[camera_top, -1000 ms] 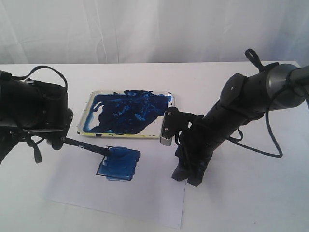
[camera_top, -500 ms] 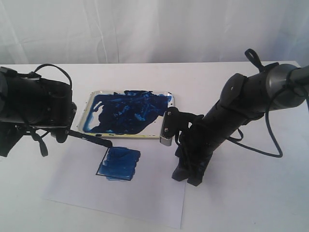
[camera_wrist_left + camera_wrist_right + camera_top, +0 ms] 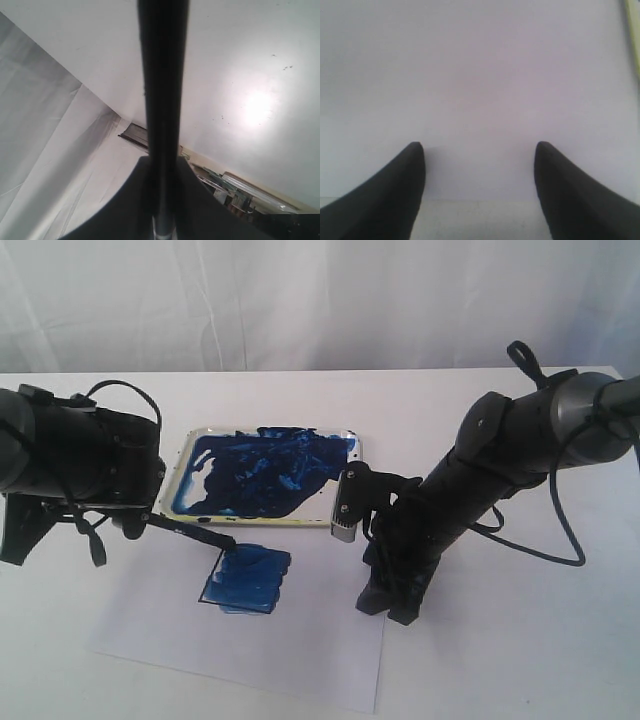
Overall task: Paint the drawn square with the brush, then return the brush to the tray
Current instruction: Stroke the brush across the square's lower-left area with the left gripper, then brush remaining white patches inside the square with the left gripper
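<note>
The left gripper point(image 3: 138, 522) pinches the brush point(image 3: 190, 533) by its rear end in its fingers, so the tip hangs at the upper-left corner of the blue-filled drawn square point(image 3: 247, 578), just below the tray point(image 3: 183, 472) at frame centre, while the right gripper point(image 3: 388, 608), fingers spread, seemingly pins the right edge of the paper point(image 3: 300, 660).

White table point(image 3: 520, 660), draped backdrop behind it. Lying right on it: a white paper sheet point(image 3: 300, 650) flat toward the front, slightly skewed, and just behind the sheet's far edge a shallow tray point(image 3: 322, 502), smeared with dark blue paint.
</note>
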`<state>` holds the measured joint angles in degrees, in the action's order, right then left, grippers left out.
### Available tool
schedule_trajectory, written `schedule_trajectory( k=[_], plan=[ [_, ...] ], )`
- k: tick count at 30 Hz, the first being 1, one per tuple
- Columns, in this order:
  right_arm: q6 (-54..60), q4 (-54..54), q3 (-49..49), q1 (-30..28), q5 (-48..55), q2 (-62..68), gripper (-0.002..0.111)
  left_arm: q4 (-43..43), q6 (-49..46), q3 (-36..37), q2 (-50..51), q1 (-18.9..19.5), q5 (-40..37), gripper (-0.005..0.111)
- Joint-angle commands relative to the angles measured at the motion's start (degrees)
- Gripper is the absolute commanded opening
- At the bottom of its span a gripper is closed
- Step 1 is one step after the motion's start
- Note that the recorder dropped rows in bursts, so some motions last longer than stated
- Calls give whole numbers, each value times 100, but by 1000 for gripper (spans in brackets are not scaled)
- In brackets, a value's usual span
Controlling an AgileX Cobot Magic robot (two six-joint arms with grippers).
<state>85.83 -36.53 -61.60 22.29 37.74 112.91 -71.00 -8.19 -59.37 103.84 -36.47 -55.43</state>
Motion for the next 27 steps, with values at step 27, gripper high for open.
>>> schedule_trajectory(
  k=[27],
  plan=[
    [-121, 357, 98, -4, 96, 211, 60, 393, -97, -3, 149, -21, -214, 0]
  ],
)
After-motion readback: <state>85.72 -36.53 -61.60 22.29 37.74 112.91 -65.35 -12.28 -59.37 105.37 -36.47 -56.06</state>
